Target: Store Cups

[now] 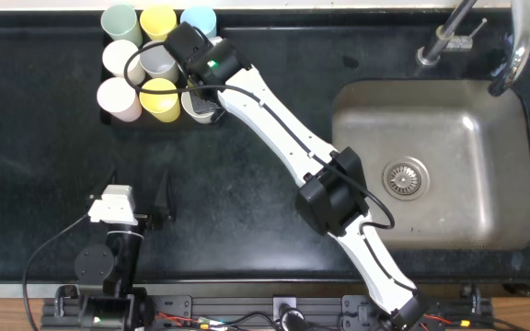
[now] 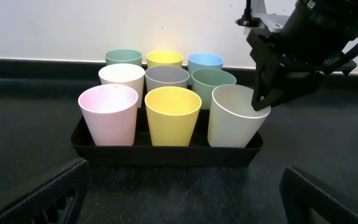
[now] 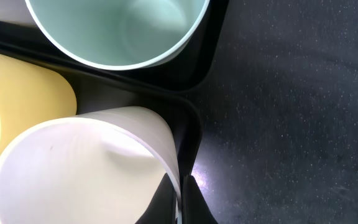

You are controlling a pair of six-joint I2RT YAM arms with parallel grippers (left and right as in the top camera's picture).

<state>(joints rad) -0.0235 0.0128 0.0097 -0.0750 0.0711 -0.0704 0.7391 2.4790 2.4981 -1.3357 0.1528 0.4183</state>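
Top view: R arm across to cup tray, clamped on cream cup

Right gripper (image 2: 260, 104) was at the tray's near-right corner. Its arm ran diagonally from its base at bottom right across the worktop (image 1: 44, 138). Per right wrist view, fingers were pinched on the rim of the cream cup (image 2: 234, 119), one inside, one outside, cup wall between them. Cream cup sat in the near-right slot of the black tray (image 2: 166, 153), base below the tray wall, leaning a bit. Couldn't tell if it was fully seated.

Tray was at upper left of the worktop, 3x3, every slot filled.
- Near row: pink cup (image 2: 109, 115), front yellow cup (image 2: 173, 115), cream cup.
- Mid row: white cup (image 2: 122, 76), grey cup (image 2: 166, 78), green cup (image 2: 214, 79).
- Far row: teal cup (image 2: 123, 57), back yellow cup (image 2: 164, 58), blue cup (image 2: 205, 61).

Other eight stood upright, mouths up, packed just beside each other.

Left gripper (image 1: 140, 182) sat low near its base at lower left, well apart from the tray and facing it, fingers spread wide.

Sink (image 1: 449, 119) was set in the worktop at right w/ tap (image 1: 449, 37) behind it, both well apart from the tray.
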